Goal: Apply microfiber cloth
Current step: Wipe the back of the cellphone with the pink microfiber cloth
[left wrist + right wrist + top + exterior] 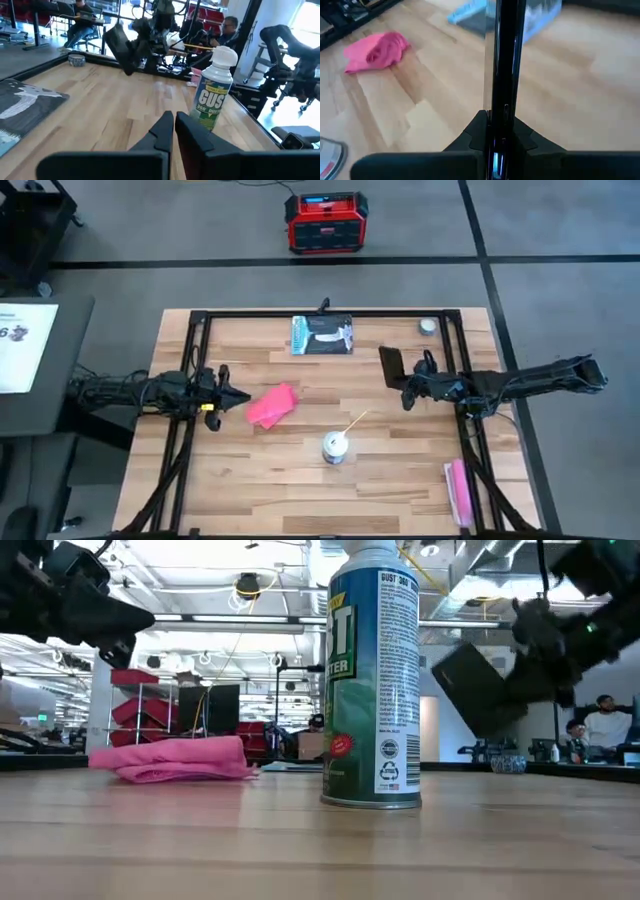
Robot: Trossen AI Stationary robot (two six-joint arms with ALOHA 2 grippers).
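Open worktop (250,480) around crumpled microfiber cloth (272,406), few obstacles.

Bare boards between left hand (243,396), fingers closed and empty, and the cloth just to its right. Upright spray can (335,447) with straw standing near and right of the cloth, apart from it, blocking a low path from the near right. Black phone (391,367) clamped in right hand (405,389), raised above the boards, well apart from the cloth. Packet (322,335) lying far of centre; narrow pink object (459,491) at near right edge.
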